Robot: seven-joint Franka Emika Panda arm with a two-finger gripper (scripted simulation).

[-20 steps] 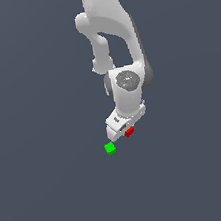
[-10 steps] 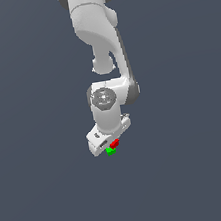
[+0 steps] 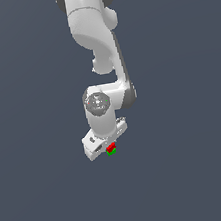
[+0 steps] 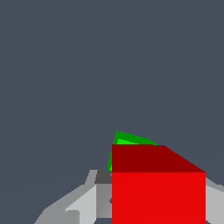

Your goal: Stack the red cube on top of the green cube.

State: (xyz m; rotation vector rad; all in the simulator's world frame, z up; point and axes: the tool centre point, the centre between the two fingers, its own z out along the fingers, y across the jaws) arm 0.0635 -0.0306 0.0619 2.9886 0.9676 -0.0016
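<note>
One red cube (image 3: 110,147) sits clamped in the gripper (image 3: 109,148), directly over the green cube (image 3: 111,152).

The red cube (image 3: 110,147), small, plain and bright, sits directly over the green cube (image 3: 111,152), overlapping most of it. Only a thin edge of the same-sized green cube shows beneath and behind the red one.

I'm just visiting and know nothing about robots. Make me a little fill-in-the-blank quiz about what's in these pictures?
1. The cube held between the gripper's jaws is coloured ____.
2. Directly beneath the red cube sits a cube coloured ____.
3. In the wrist view, the red cube hides most of the ____ cube.

Missing words: red; green; green
</note>
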